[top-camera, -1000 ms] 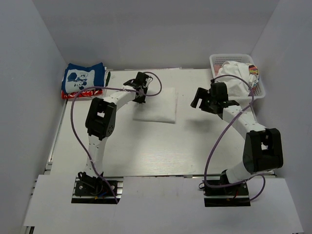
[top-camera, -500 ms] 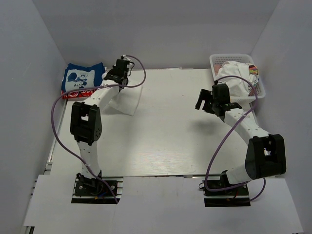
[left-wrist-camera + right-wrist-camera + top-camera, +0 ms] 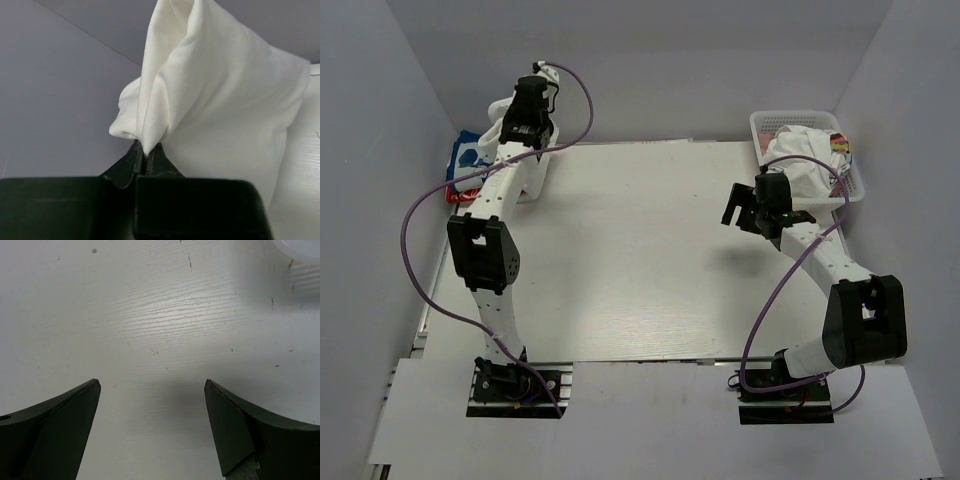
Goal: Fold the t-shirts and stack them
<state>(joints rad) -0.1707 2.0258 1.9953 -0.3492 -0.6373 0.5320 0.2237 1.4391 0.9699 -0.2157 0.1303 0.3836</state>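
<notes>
Blue cloth with a white print (image 3: 468, 156) lay on a red patterned tee (image 3: 453, 195), the two forming a stack of folded soft t-shirts. Just above and beside that stack, the left gripper (image 3: 146, 154) was pinched tight on a gathered edge of the large plain white t-shirt (image 3: 220, 95), which hung from it in loose folds. The step in hand looked like carrying this shirt to the stack. The next move would call for lowering it squarely over the blue one and releasing it without the folds spilling; the dangling cloth and the close grey back wall (image 3: 640, 60) seemed the likely nuisances. Well right of the stack, the right gripper (image 3: 152, 385) hovered empty, jaws spread wide, over the pale wood-grain tabletop (image 3: 650, 260). Farthest from the stack, a white plastic basket (image 3: 800, 116) held a crumpled white tee with small colourful print (image 3: 805, 165).
</notes>
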